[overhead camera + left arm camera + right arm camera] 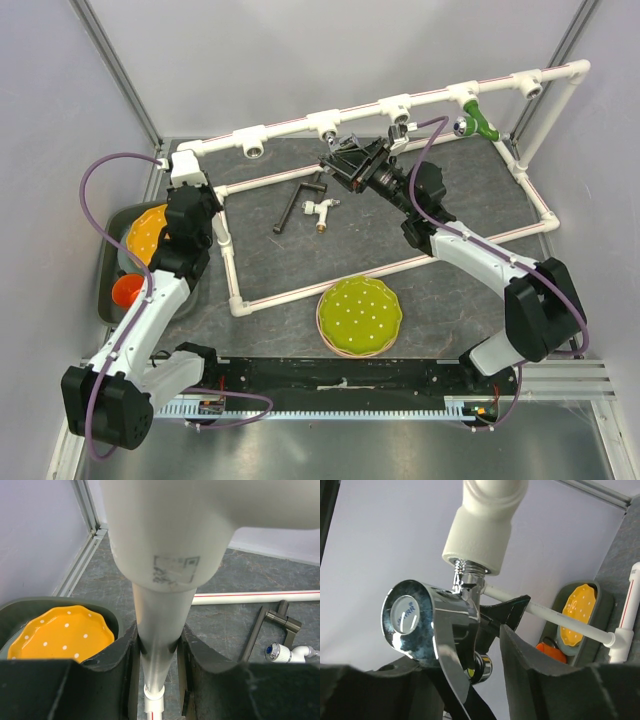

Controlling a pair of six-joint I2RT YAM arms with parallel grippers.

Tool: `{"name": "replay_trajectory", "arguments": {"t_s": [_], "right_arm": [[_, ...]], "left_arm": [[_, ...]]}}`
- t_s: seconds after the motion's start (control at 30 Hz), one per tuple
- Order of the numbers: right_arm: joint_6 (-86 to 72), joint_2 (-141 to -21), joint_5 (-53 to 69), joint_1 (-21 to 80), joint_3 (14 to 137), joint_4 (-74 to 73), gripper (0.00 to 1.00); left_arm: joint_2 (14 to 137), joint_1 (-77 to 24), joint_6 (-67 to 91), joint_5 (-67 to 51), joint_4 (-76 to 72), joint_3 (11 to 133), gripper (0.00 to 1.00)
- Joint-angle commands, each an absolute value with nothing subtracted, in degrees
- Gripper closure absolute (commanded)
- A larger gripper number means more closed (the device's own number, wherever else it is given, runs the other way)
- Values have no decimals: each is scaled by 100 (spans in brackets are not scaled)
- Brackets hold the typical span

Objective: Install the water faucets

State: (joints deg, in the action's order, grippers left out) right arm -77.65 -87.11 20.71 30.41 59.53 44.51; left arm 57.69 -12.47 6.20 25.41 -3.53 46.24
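The silver faucet (435, 625), shiny with a lever handle, has its threaded end at the mouth of a white tee socket (480, 535) on the pipe frame's back rail (290, 130). My right gripper (490, 630) is partly open at it; it shows in the top view (345, 160) too. The white faucet (320, 210) with a brass end lies loose on the mat, also in the left wrist view (287, 652). My left gripper (160, 645) is shut on the frame's left pipe (160, 625), near the back left corner (200, 200).
A black L-shaped bar (295, 200) lies beside the white faucet. A green fitting (482, 120) sits on the back rail at right. A yellow-green plate (358, 315) lies at the front. A dark tray (110, 270) at left holds an orange plate (148, 230) and orange cup (128, 290).
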Motion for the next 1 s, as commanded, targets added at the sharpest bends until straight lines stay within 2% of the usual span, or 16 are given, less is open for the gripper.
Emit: {"name": "replay_trajectory", "arguments": {"t_s": [0.0, 0.03, 0.2, 0.43, 0.6, 0.97], "right_arm": [[-7947, -8403, 1116, 2637, 6003, 4396, 46], [-7858, -8315, 1090, 2637, 6020, 4316, 41], [-7366, -8139, 1002, 2637, 6064, 3912, 32], [-6777, -7893, 1169, 2637, 6170, 3543, 8], [-6198, -7752, 976, 2637, 6336, 3086, 7], [-5389, -7901, 1204, 2777, 6873, 2435, 16]], "left_arm": [[5590, -1248, 1151, 2602, -308, 4808, 98], [5599, -1248, 1151, 2602, -308, 4799, 98], [5599, -1248, 1151, 2593, -308, 4799, 98], [5590, -1248, 1160, 2575, -299, 4808, 98], [5607, -1248, 1178, 2558, -290, 4808, 98], [5616, -1248, 1186, 2540, -290, 4816, 98]]}}
